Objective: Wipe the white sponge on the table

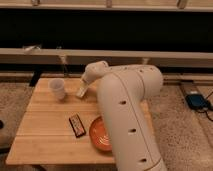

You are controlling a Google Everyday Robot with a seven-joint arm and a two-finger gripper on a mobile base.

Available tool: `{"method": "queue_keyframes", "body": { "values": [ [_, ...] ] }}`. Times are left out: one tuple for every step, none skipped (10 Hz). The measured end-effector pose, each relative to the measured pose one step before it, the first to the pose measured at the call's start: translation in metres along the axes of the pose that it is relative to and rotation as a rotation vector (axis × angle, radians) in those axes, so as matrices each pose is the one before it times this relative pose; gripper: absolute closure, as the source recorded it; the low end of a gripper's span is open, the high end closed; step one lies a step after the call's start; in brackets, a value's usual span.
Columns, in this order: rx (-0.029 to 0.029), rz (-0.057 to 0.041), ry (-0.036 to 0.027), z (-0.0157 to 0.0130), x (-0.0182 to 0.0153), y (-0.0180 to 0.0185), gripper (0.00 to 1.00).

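Observation:
My gripper (82, 91) reaches down to the wooden table (45, 117) near its far middle, at the end of the big white arm (127, 110) that fills the right of the view. A small pale shape at the gripper's tip touches or nearly touches the tabletop. I cannot tell whether it is the white sponge or part of the gripper. No other white sponge shows on the table, and the arm hides the table's right part.
A white cup (57, 88) stands upright just left of the gripper. A dark flat rectangular object (76, 125) lies mid-table. An orange plate (100, 134) sits at the front, partly behind the arm. A blue object (196, 101) lies on the floor at right.

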State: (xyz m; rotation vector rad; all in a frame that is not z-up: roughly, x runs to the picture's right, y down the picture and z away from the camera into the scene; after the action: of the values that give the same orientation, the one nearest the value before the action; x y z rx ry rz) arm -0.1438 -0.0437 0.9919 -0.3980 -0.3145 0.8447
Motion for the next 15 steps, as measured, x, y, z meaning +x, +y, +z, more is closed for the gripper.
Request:
{"method": "queue_keyframes", "body": {
  "values": [
    [0.00909, 0.01133, 0.00194, -0.00064, 0.00125, -0.004, 1.0],
    [0.00275, 0.00633, 0.0, -0.00123, 0.0008, -0.00315, 1.0],
    [-0.00205, 0.00309, -0.00025, -0.0008, 0.00046, -0.00198, 1.0],
    [-0.04002, -0.00606, -0.00265, 0.00045, -0.00074, 0.00148, 0.98],
    [-0.0489, -0.01447, -0.00576, -0.00081, -0.00078, 0.00086, 0.9],
    [-0.03027, -0.00959, -0.00627, -0.00121, 0.00042, -0.00003, 0.82],
    [-0.03152, -0.00611, -0.01225, 0.00022, -0.00242, 0.00376, 0.72],
    [-0.03443, -0.00678, -0.01252, 0.0009, -0.00251, 0.00365, 0.6],
    [-0.01958, -0.005, -0.0058, -0.00031, -0.00069, 0.00117, 0.52],
    [-0.02679, -0.00965, -0.00867, -0.00141, -0.00115, 0.00149, 0.4],
    [-0.02232, -0.01398, -0.00699, -0.00017, -0.00307, 0.00315, 0.28],
    [-0.01244, -0.00955, -0.00377, 0.00051, -0.0029, 0.0025, 0.22],
    [-0.01151, -0.00919, -0.00182, 0.00032, -0.00194, 0.00198, 0.2],
    [-0.01574, -0.01604, 0.00006, -0.0012, -0.00159, 0.00103, 0.2],
    [-0.01029, -0.01722, 0.00225, -0.00163, -0.00116, 0.00111, 0.2]
  ]
}}
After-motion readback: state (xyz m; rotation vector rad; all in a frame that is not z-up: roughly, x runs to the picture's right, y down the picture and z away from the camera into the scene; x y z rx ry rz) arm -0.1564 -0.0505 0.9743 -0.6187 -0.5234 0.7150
